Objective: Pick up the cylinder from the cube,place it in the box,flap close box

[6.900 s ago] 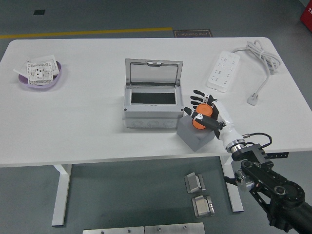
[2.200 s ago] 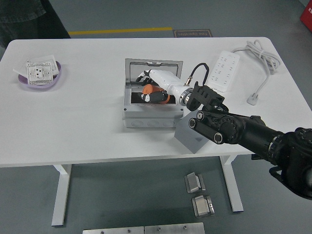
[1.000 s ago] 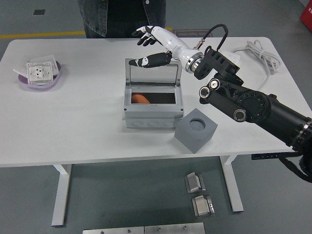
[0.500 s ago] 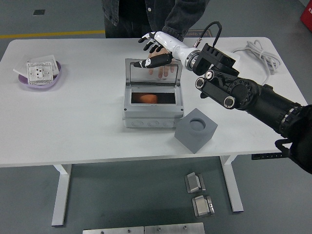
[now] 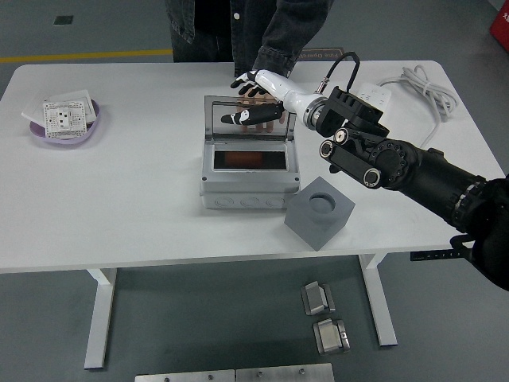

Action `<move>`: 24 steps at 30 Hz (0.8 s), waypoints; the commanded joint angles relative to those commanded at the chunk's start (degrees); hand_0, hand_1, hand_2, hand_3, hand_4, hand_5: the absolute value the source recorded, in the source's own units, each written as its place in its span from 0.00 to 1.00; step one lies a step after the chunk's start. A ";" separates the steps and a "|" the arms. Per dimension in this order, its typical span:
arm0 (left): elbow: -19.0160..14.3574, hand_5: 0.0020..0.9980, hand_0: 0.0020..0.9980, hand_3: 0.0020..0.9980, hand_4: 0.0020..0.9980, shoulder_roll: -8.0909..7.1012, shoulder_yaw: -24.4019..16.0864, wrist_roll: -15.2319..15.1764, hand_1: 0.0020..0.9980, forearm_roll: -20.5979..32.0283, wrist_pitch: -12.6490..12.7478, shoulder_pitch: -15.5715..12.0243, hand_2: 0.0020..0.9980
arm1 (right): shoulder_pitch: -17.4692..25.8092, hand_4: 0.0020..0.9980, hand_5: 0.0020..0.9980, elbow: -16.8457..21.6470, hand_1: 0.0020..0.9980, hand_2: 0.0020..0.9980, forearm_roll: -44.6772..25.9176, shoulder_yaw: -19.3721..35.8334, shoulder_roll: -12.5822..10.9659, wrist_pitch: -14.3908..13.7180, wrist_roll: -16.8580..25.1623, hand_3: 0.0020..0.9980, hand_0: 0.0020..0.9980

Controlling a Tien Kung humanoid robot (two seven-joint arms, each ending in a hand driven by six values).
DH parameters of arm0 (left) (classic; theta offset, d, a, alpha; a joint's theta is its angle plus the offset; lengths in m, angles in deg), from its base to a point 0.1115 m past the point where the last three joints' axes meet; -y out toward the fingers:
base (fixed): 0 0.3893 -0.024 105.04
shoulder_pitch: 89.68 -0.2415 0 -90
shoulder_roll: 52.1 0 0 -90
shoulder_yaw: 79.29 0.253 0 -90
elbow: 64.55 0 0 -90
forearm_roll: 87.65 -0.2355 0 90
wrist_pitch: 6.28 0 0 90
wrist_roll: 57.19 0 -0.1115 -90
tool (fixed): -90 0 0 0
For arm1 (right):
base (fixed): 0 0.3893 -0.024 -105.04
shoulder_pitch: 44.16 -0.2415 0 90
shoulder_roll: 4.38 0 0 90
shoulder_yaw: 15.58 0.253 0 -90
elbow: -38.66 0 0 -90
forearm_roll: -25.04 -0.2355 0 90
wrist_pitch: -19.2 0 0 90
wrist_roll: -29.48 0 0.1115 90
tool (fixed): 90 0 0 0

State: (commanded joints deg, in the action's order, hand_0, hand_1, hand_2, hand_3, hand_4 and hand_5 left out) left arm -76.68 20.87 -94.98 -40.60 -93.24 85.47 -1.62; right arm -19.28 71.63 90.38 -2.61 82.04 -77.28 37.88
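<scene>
The orange cylinder (image 5: 248, 160) is seen inside the grey box (image 5: 249, 173), at frame centre. The right robot hand (image 5: 253, 103), fingers spread and empty, is at the top edge of the upright lid (image 5: 249, 118). The lid seems light, stiff and hinged; pushing at its top edge is judged best.

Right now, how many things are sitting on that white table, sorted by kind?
Grey box with open lid: 1
Orange cylinder inside the box: 1
Grey cube: 1
White power strip: 1
Purple bowl: 1
Total: 5
The right hand at the lid and a person's hand behind it are not counted.
</scene>
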 joint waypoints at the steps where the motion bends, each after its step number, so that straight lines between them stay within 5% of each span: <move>1: -0.01 0.60 0.93 0.96 1.00 0.04 -0.09 -0.01 0.90 -0.09 -0.01 -0.02 0.89 | 0.25 1.00 0.54 0.42 0.77 0.78 0.59 0.23 -0.19 -0.03 -0.05 0.78 0.81; 24: 0.01 0.60 0.92 0.96 1.00 0.24 -0.73 0.61 0.90 -0.49 -0.63 -0.69 0.89 | 9.29 1.00 0.58 18.57 0.75 0.77 16.05 6.66 -7.86 -0.26 -3.17 0.79 0.77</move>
State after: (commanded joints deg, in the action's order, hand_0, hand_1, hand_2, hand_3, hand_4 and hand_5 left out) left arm -76.67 21.10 -95.72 -39.99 -93.72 84.84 -2.31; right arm -9.99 90.20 106.43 4.05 74.18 -77.54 34.71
